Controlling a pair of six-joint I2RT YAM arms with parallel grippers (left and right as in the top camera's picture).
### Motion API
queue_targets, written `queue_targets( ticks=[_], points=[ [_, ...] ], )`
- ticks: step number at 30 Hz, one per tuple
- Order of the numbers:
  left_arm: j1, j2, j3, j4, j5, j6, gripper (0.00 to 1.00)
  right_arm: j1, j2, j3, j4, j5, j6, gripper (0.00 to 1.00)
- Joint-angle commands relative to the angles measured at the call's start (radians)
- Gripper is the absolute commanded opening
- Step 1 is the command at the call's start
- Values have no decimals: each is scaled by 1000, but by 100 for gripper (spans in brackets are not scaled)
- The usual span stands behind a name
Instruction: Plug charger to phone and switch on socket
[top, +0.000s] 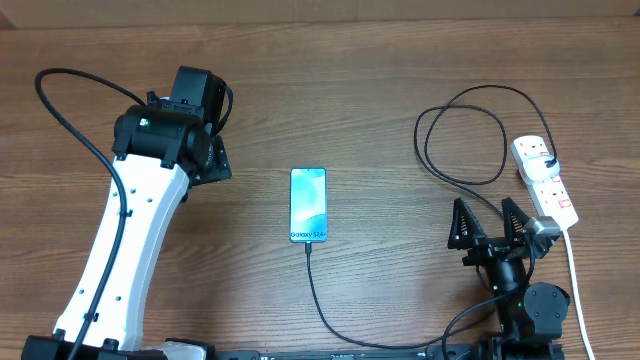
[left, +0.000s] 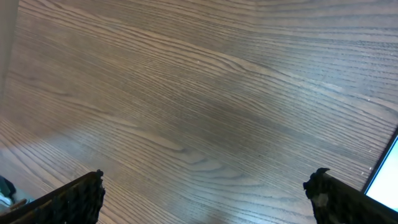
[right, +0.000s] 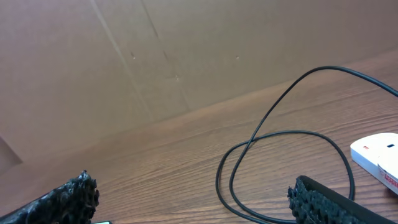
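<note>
My left claw (left: 208, 177) and right claw (top: 485, 210) gape, empty
cable (top: 315, 285) looks joined to phone (top: 308, 205); plug (top: 549, 162) in power strip (top: 553, 195); switching on seemingly left

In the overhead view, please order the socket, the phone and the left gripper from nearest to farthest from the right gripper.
From the right gripper:
1. socket, just to its right.
2. phone, at the table's middle.
3. left gripper, far left.
</note>
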Motion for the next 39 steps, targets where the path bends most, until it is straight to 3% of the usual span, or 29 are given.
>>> queue_targets(
  ticks=[1,15,39],
  points=[
    [-3,-87,-2,2,-2,-24,100,3,-10,-11,4,14,3,100],
    [5,-556,-2,0,-3,-24,100,3,-10,-11,4,14,3,100],
    [64,-777,-2,-1,-3,-23,100,3,-10,-11,4,14,3,100]
  ],
)
